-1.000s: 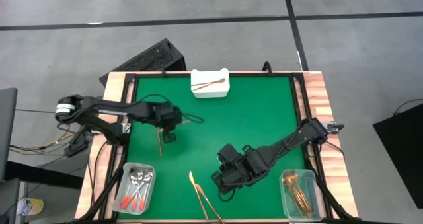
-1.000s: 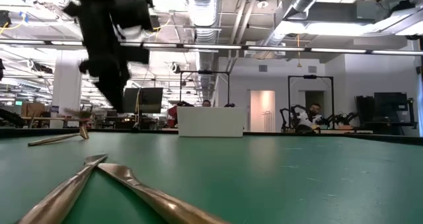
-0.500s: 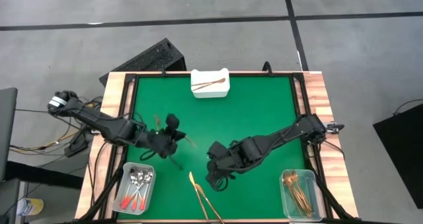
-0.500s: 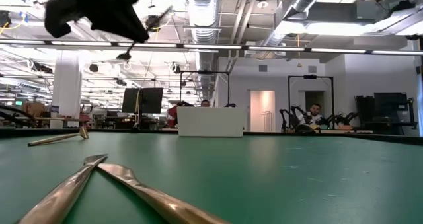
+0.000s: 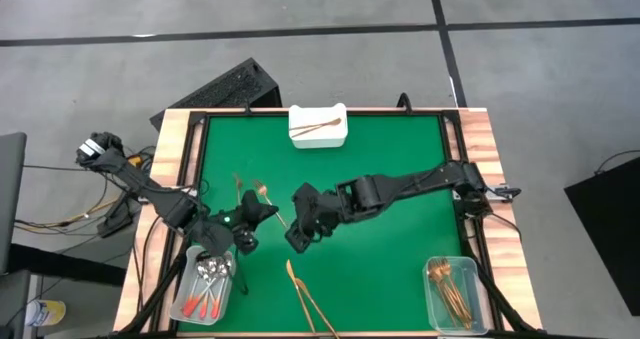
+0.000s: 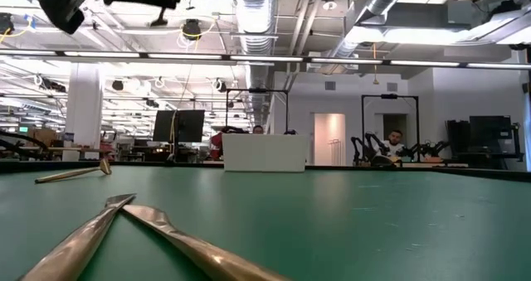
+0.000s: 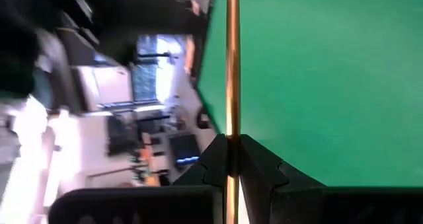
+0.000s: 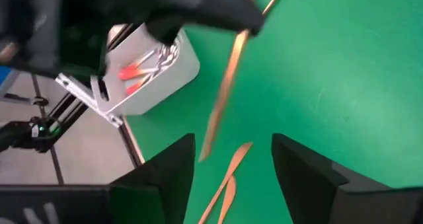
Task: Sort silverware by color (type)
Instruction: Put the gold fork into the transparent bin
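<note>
A copper fork [image 7: 232, 65] is clamped between the shut fingers of the left tool [image 7: 232, 148], its shaft running straight out past the fingertips over the green desk [image 5: 380, 159]. In the high view this fork [image 5: 262, 201] sticks out from the left tool [image 5: 245, 222], held above the desk's left part, just beside the clear bin [image 5: 192, 301] at the near left corner, where red-handled spoons [image 5: 205, 284] lie. The right tool [image 5: 298, 229] hovers near the middle of the desk, close to the left one, with its fingers [image 8: 310, 174] spread wide and nothing between them; from its wrist view the held fork [image 8: 226, 85] crosses in front, with the spoon bin [image 8: 162, 72] behind. A second copper piece [image 5: 238, 185] shows by the left tool; whether it lies on the desk or is held I cannot tell. Two gold knives [image 5: 305, 299] lie crossed on the desk at the near edge, also seen close up in the low view [image 6: 124, 227]. Gold cutlery [image 5: 448, 287] fills the bin [image 5: 478, 269] at the near right corner. One copper piece [image 5: 318, 128] rests in the white tray [image 5: 318, 139] at the far edge.
</note>
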Tool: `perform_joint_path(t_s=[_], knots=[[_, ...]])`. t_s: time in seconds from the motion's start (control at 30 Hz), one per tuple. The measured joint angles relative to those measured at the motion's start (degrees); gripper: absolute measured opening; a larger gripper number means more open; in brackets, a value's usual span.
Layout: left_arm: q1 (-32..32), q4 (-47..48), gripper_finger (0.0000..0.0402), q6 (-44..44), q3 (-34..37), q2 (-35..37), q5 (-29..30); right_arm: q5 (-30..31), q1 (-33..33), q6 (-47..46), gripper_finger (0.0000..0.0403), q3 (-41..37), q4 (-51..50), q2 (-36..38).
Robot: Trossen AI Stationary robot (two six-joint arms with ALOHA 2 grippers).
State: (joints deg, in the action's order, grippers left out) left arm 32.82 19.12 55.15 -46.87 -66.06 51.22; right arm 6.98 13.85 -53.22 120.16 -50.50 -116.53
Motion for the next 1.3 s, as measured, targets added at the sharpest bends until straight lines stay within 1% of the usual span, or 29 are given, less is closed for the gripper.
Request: perform_joint_path(t_s=[0.1, 0.23, 0.37, 0.6, 0.7, 0.8, 0.97, 1.07, 1.13, 1.2, 1.3], knots=[[0.8, -2.3, 0.0009, 5.1, 0.0, 0.0, 2.2, -2.0, -1.3, 1.7, 0.0233, 0.0, 1.8, 0.0], [0.9, -4.5, 0.0009, 10.4, 0.0, 0.0, 2.2, -4.4, -2.1, 4.1, 0.0231, 0.0, 6.4, 0.0], [0.9, -6.8, 0.0009, 13.7, 0.0, -0.9, 2.1, -4.6, -2.7, 3.8, 0.0219, 0.0, 6.1, 0.0], [0.7, -16.1, 0.0009, 19.7, -0.1, -1.6, 1.9, -4.3, -3.1, 3.7, 0.0195, 0.0, 4.2, 0.0], [0.7, -17.4, 0.0009, 21.2, -0.1, -1.6, 2.0, -4.3, -3.1, 3.6, 0.0180, 0.0, 4.2, 0.0], [0.7, -17.4, 0.0009, 20.8, -0.1, -1.6, 2.1, -4.6, -3.1, 3.6, 0.0145, 0.0, 4.1, 0.0], [0.4, -17.3, 0.0009, 19.2, -0.1, -1.6, 1.5, -7.4, -3.0, 3.7, 0.0063, 0.1, 5.0, -1.0], [0.6, -15.8, 0.0012, 18.5, 0.2, -1.7, 0.7, -9.0, -2.9, 4.0, 0.0024, 0.0, 4.9, -1.8], [0.5, -16.5, 0.0021, 16.2, 0.2, -1.7, -0.4, -8.3, -2.5, 3.7, 0.0023, 0.0, 4.4, -1.7], [0.5, -17.2, 0.0036, 12.8, 0.1, -1.6, -0.1, -6.9, -2.0, 3.3, 0.0023, 0.1, 3.8, -1.6], [0.4, -17.3, 0.0068, 6.6, 0.1, -1.7, 1.3, -1.9, -0.8, 1.2, 0.0023, 0.1, 0.2, -1.5]])
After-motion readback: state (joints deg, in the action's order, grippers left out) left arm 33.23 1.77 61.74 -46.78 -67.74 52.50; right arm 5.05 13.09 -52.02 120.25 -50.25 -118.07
